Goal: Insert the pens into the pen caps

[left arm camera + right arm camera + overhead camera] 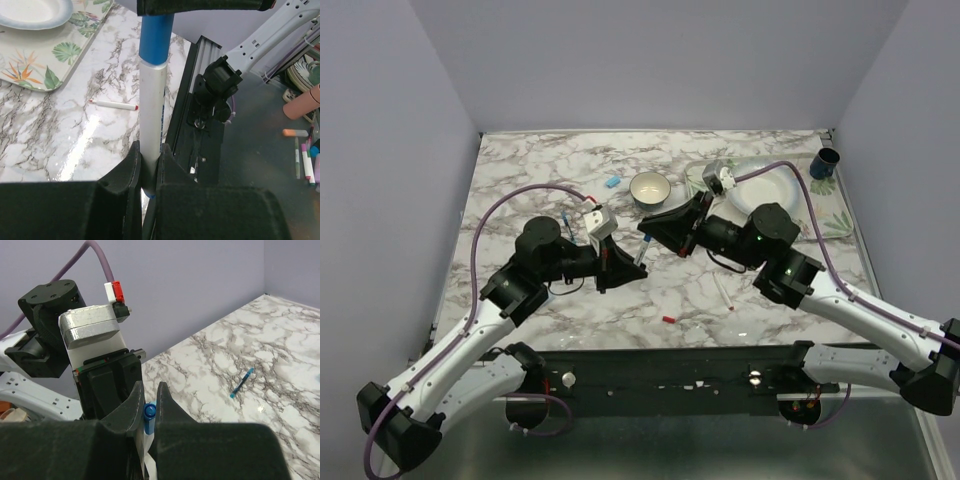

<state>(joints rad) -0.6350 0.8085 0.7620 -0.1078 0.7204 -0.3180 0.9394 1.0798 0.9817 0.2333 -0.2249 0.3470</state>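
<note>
Since the pen (150, 120) needs, I judge, a steady line into the blue cap (156, 37), my left claw (149, 162) is clamped on its white barrel, while that cap, straight ahead, is pinched in my right claw (149, 407).

The left claw (632, 268) and right claw (650, 236) meet over the counter (520, 165), barring its centre. A bowl (650, 187) stands just behind them; open room lies rear left.

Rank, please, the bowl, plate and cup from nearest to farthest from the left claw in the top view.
1. Bowl, mid-table, just beyond the left claw.
2. Plate, farther off to the right.
3. Cup, in the far right corner.
</note>
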